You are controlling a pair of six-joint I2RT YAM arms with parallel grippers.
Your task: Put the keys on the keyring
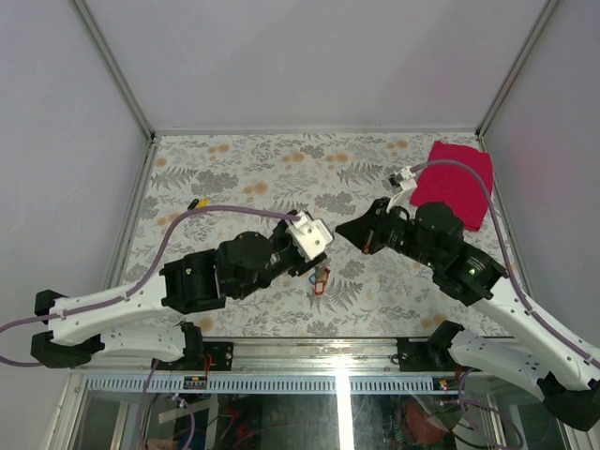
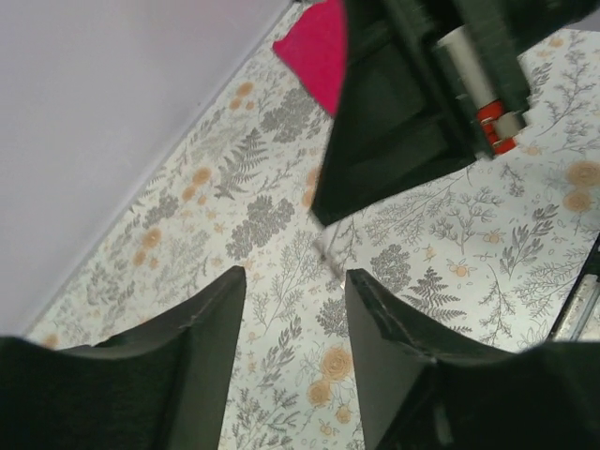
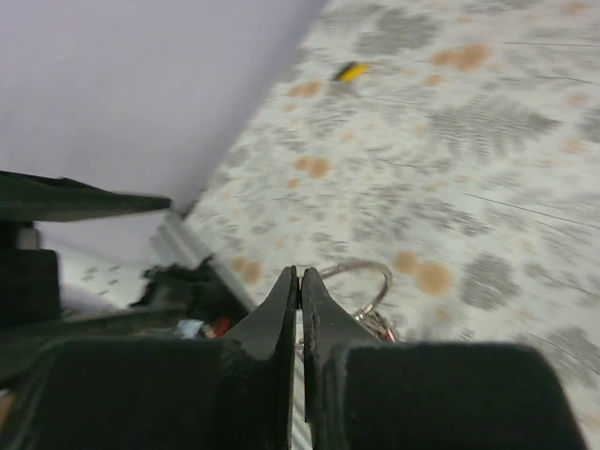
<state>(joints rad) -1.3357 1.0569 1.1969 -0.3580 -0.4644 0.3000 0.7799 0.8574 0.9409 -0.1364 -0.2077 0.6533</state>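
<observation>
Hands are nearly meeting at mid-frame in the top view, the left hand (image 1: 317, 258) facing the right hand (image 1: 339, 232). A red key (image 1: 322, 279) is hanging from the right hand just below them, and a yellow key (image 1: 199, 202) is sitting far left.

Left wrist view: its fingers (image 2: 202, 347) are standing partly apart, gripping nothing.

Right wrist view: its fingers (image 3: 281, 309) are pressing together, seemingly pinching the keyring (image 3: 370, 270), whose loop is jutting out at lower centre.
</observation>
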